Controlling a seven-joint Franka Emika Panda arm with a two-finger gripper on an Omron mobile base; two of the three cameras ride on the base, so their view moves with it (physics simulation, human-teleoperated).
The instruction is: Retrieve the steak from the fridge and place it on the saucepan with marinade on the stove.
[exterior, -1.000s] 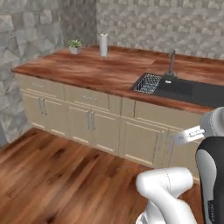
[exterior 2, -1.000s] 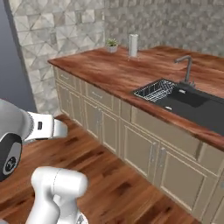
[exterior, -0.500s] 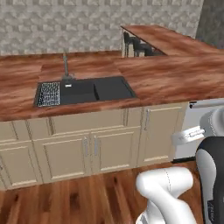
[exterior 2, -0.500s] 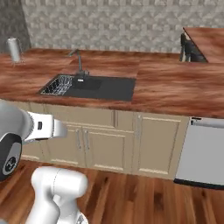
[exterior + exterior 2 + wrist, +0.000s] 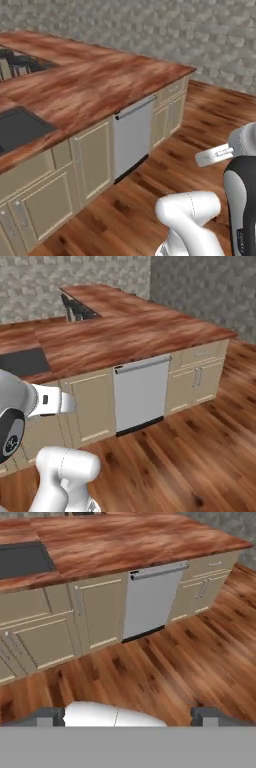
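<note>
Gripper [image 5: 128,714] fingertips standing wide apart, holding nothing, facing a pale grey dishwasher front [image 5: 150,599] under a reddish wooden countertop [image 5: 130,331]. Steak, fridge nowhere visible; probably searching. Next: driving on until finding the fridge.

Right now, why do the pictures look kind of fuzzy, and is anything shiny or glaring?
Left base view: soft all over, the reddish-brown wooden countertop grain smeared, no hard shadows. Right base view: same softness, with only a pale sheen on the grey dishwasher front. Hand view: the wood plank floor looks blurred, lighting flat and even, and the gripper tips are dim grey shapes set wide apart.
</note>
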